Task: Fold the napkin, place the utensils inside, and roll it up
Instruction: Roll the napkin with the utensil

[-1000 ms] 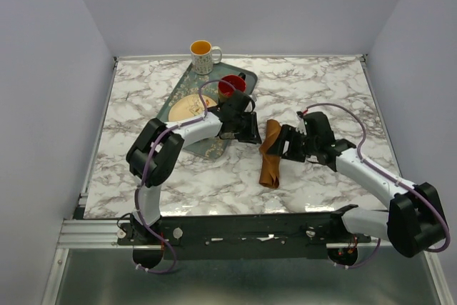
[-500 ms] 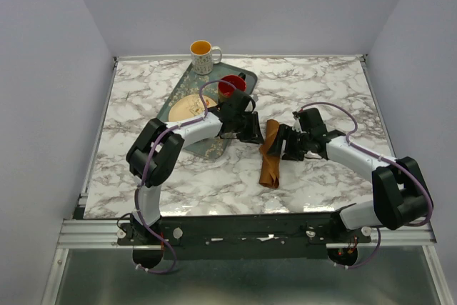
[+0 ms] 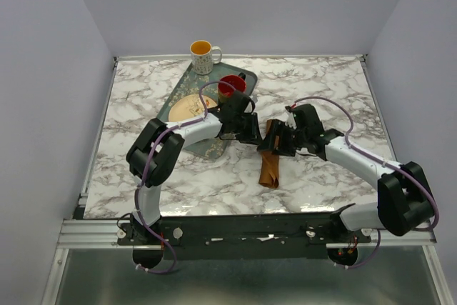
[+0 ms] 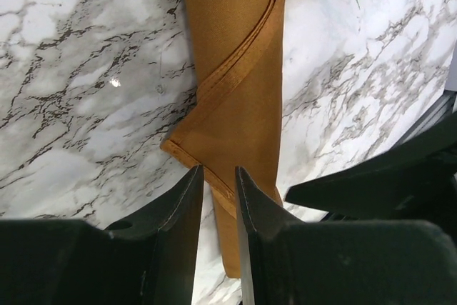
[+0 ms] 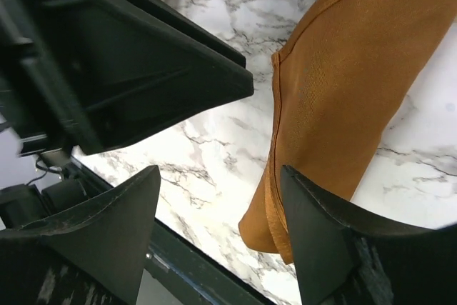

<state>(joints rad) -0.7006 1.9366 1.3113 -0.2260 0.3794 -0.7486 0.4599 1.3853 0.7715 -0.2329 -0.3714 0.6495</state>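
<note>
Lying in the middle of the top view, the napkin (image 3: 269, 166) is a narrow rust-brown strip on the marble table (image 3: 321, 83), its long axis running almost straight up and down the frame. Both claws crowd its upper end. The left claw (image 3: 251, 132) sits just beside that end on the frame's left, and the right claw (image 3: 275, 141) hangs over it from the right, so neither arm is clearly nearer. From the left wrist, the strip (image 4: 235, 69) comes down from the top centre, in line with the slot of the left claw (image 4: 218, 171). That claw's 2 fingers are drawn close, leaving only a thin gap with a hemmed corner of cloth showing in it. Whether they pinch that corner or merely hover above it I cannot tell. The right claw (image 5: 220, 176) is spread wide and holds nothing. The napkin's end (image 5: 343, 91) slants in from the upper right and lies between its fingers, closer to the right-hand one (image 5: 335, 248). Any next grip would, I judge, have to cross the strip's short width at this end. No cutlery shows in any view. The mug (image 3: 203, 55), red cup (image 3: 230, 85), plate (image 3: 187, 108) and green tray (image 3: 177, 91) in the upper left carry no readable writing.
</note>
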